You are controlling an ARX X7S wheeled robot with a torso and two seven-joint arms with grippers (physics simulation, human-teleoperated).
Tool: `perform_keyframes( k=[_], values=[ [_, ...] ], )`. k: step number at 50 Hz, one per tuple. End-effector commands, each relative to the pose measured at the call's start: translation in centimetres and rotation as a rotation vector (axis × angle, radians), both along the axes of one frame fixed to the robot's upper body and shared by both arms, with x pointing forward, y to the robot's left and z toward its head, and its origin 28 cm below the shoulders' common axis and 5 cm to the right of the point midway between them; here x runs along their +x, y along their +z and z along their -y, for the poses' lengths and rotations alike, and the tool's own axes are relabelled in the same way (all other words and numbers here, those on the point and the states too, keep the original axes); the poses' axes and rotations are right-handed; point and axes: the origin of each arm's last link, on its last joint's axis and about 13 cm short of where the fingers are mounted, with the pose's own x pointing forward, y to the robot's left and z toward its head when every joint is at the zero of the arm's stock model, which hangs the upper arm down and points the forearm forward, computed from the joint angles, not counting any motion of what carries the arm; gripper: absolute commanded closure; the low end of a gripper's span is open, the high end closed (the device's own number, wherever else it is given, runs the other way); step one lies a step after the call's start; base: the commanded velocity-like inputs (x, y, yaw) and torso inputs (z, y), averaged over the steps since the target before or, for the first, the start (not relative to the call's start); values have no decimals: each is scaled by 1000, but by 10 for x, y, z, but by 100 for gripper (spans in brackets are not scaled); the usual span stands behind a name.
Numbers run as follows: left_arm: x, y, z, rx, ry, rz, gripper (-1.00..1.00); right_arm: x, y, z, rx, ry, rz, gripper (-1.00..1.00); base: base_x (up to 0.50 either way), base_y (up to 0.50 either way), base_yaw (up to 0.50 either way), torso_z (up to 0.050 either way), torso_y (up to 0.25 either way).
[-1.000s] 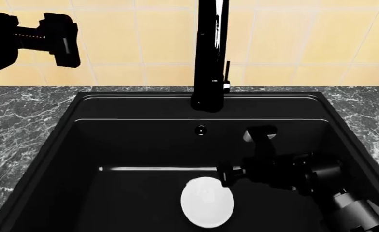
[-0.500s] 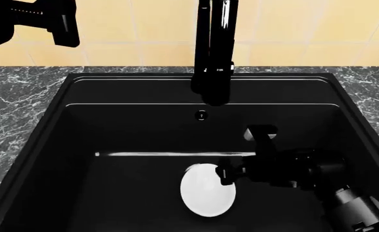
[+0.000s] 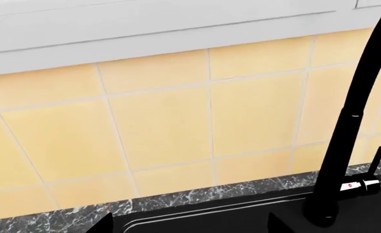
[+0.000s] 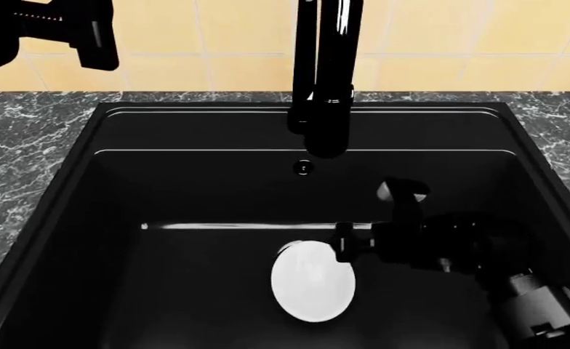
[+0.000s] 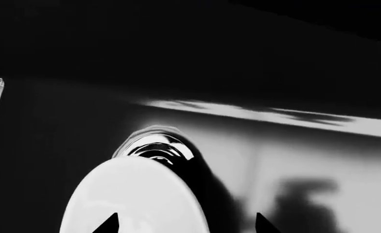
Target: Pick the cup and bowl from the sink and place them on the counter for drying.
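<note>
Currently reaching for bowl in sink; right gripper spread open, empty; next: close on rim.

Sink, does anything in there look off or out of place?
Nothing looks spilled or broken. The bowl lies in the sink by the right claw. The cup isn't visible in any view.

One bowl, white, in one black sink; one tall faucet; one small round fitting on the back wall; two arms with two grippers, left and right; no cup visible
</note>
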Motion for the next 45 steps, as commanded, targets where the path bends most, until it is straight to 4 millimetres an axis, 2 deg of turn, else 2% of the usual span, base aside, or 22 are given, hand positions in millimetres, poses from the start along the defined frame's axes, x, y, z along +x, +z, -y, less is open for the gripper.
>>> perform_keyframes(
  k=[1,10,15,36,45],
  values=[
    [-2,-3,0,-10,4,0,-100,4,-3,1,40,-62,10,-100,0,0,0,0,0],
    [-1,-4,-1,-31,-1,-1,-100,5,-13,1,78,-88,-17,-100,0,0,0,0,0],
    [-2,-3,0,-43,-5,7,-100,1,-12,-1,88,-90,-23,-100,0,0,0,0,0],
    [-3,-3,-2,-36,9,8,-100,0,-13,0,75,-54,-36,-100,0,0,0,7,-91],
    [-3,-4,-3,-33,11,10,-100,0,-19,0,62,-24,-55,-100,0,0,0,6,-92]
  ],
)
